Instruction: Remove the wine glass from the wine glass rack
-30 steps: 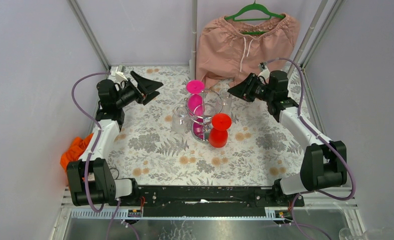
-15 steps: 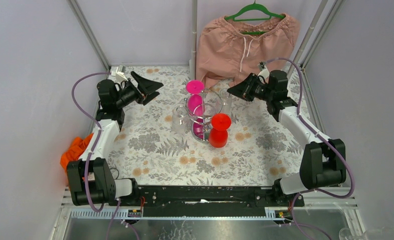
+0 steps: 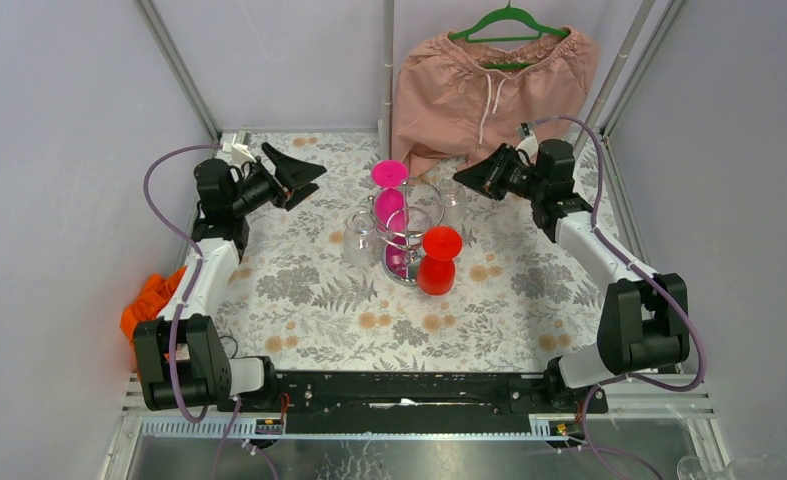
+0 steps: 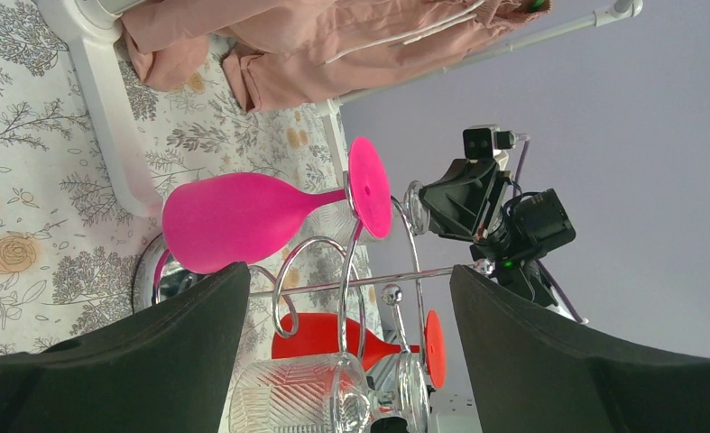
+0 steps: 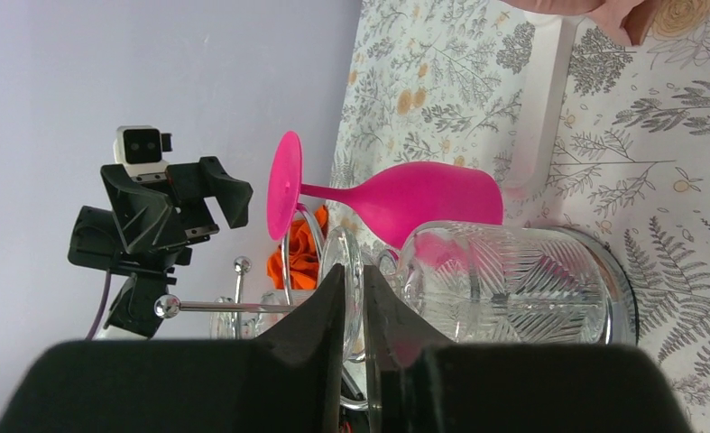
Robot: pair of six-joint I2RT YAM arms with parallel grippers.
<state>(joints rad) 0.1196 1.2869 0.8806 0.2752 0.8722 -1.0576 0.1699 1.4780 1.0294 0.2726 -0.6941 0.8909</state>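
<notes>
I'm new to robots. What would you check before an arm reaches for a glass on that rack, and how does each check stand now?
1. Left gripper open: ok, fingers wide apart.
2. Right gripper open: not ok, fingers almost together.
3. Glasses on the rack: ok, pink glass, red glass and clear glass hang upside down.
4. Pink glass ahead of the left gripper's opening: ok.
5. Right gripper free of the clear glass: cannot tell.
</notes>
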